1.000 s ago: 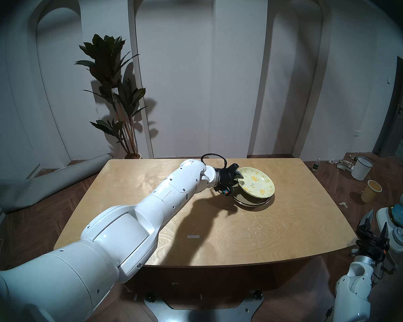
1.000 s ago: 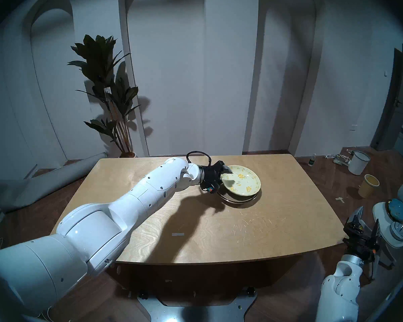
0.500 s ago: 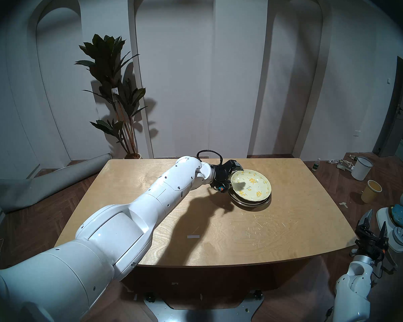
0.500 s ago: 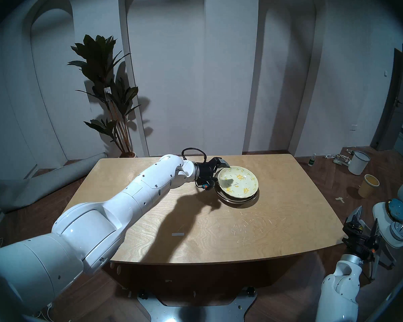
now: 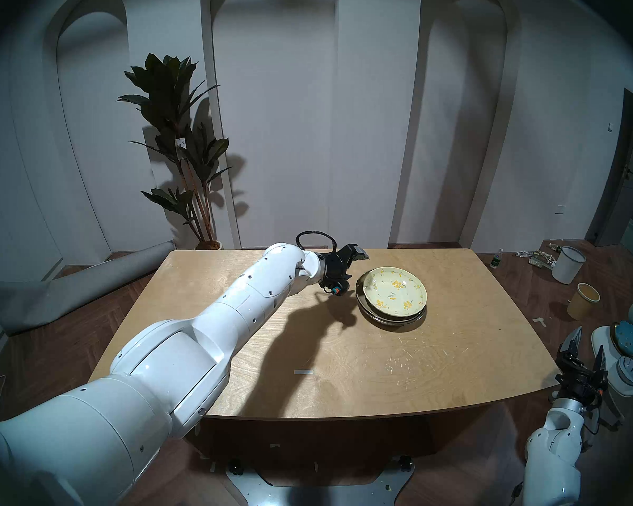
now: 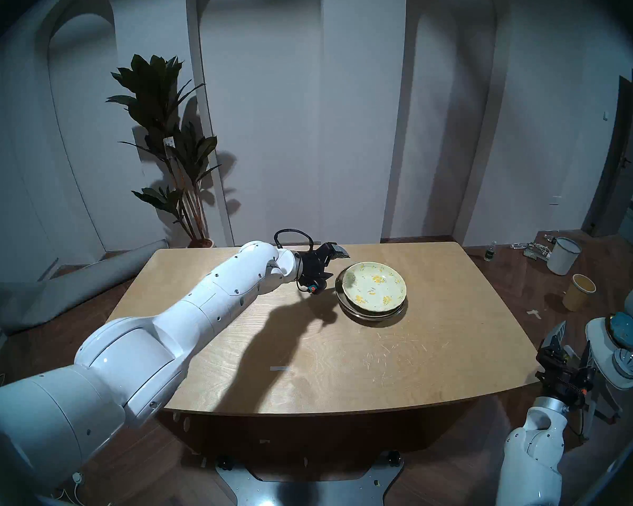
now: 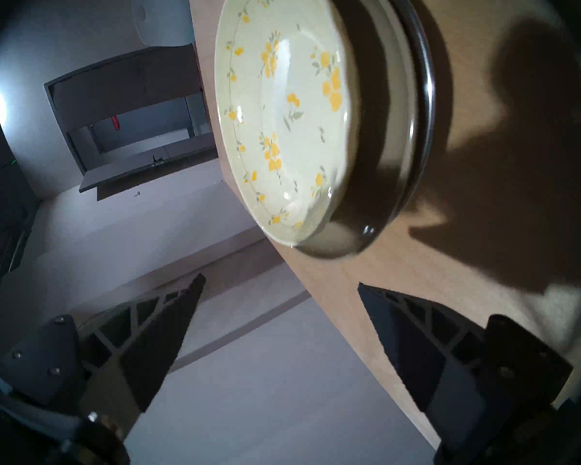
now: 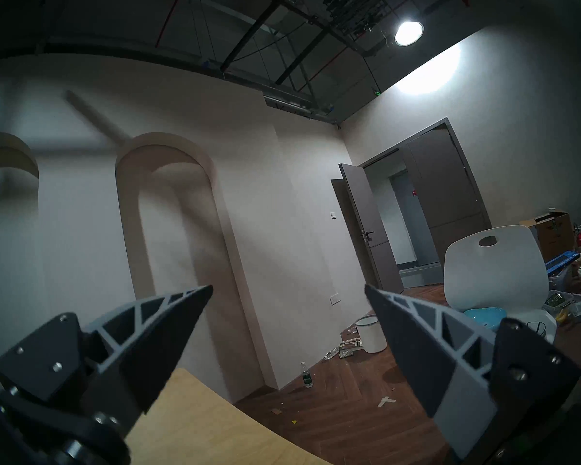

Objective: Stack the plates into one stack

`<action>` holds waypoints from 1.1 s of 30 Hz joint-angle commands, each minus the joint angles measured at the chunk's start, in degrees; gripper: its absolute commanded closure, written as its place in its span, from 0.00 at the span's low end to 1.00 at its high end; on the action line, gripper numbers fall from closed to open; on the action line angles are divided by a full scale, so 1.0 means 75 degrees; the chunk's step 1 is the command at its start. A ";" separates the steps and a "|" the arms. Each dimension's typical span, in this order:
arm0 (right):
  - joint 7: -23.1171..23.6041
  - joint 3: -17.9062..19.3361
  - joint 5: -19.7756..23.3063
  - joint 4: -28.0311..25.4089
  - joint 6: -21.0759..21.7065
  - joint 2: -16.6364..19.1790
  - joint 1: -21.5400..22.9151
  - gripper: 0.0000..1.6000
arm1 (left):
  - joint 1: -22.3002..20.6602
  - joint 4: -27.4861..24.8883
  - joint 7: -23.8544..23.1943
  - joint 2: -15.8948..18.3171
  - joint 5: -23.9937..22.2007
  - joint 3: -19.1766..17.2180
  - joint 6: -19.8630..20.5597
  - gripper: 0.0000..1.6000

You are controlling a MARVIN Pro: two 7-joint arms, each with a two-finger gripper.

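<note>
Here, three plates are seen piled on the counter (image 5: pixel 454 348), with the left gripper (image 5: pixel 355 266) released beside them.

The stack (image 5: pixel 391 293) is set toward the far middle of the counter: a pale yellow floral plate (image 5: pixel 395 290) lies uppermost, an olive-tan plate (image 7: pixel 398 95) is glimpsed under it, and a shiny steel plate (image 7: pixel 425 85) is seen lowest. The left gripper is held just beside the stack's left rim, apart from it, its jaws spread and nothing gripped between them. The right gripper (image 5: pixel 585 352) is held off the counter's near right corner, its jaws likewise spread wide and nothing held.
</note>
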 commanded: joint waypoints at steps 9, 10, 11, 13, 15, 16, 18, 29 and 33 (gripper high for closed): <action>0.0129 -0.0418 -0.0504 -0.0069 0.0463 0.0497 0.0415 0.00 | -0.0598 -0.0402 0.1201 0.0877 -0.1196 -0.1812 0.0400 0.00; 0.0138 -0.0491 -0.0596 -0.0094 0.0566 0.0570 0.0489 0.00 | -0.0460 -0.0418 0.1399 0.0903 -0.1391 -0.1997 0.0443 0.00; 0.0122 -0.0555 -0.0676 -0.0117 0.0672 0.0629 0.0571 0.00 | -0.0349 -0.0486 0.1400 0.0980 -0.1557 -0.2043 0.0413 0.00; 0.0134 -0.0656 -0.0740 -0.0173 0.0812 0.0723 0.0729 0.00 | -0.0074 -0.0564 0.1620 0.1007 -0.1748 -0.2298 0.0420 0.00; 0.0126 -0.0757 -0.0838 -0.0221 0.1008 0.0834 0.0892 0.00 | 0.0219 -0.0665 0.1982 0.1042 -0.1922 -0.2443 0.0450 0.00; 0.0138 -0.0811 -0.0932 -0.0259 0.1125 0.0926 0.0952 0.00 | 0.0324 -0.0703 0.1961 0.1046 -0.1945 -0.2486 0.0527 0.00; 0.0164 -0.0921 -0.1051 -0.0334 0.1301 0.1048 0.1084 0.00 | 0.0523 -0.0762 0.2300 0.1044 -0.1999 -0.2553 0.0571 0.00; 0.0146 -0.1594 -0.1933 -0.0745 0.2879 0.1735 0.1843 0.00 | 0.1220 -0.1325 0.3114 0.1153 -0.2680 -0.3293 0.0665 0.00; 0.0130 -0.1689 -0.2125 -0.0838 0.3290 0.1869 0.2027 0.00 | 0.1112 -0.1469 0.2977 0.1198 -0.3173 -0.3692 0.0503 0.00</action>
